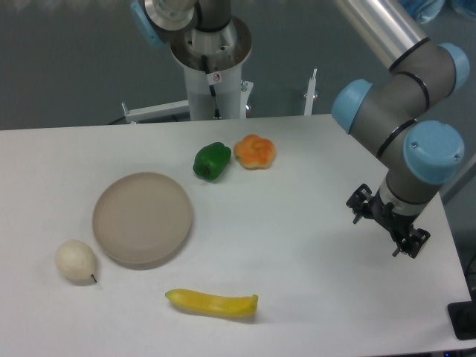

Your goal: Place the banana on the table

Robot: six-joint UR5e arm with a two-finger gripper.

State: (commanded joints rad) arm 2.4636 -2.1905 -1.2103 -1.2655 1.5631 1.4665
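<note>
**Banana on table, gripper empty at right edge**

Gripper (387, 229) fingers spread wide, holding nothing, hovering above the right side of the table (297, 245). One banana (212, 303) lies flat on the white top near the front edge, well apart from the gripper, just below the one round beige plate (142, 218). One pale pear (76, 261) sits left of the plate, close to its rim. One green pepper (211, 161) and one orange fruit (255, 152) sit side by side behind the plate.

A lab: robot arm (401, 111) bolted beside a white table (297, 245) of toy fruit.
</note>
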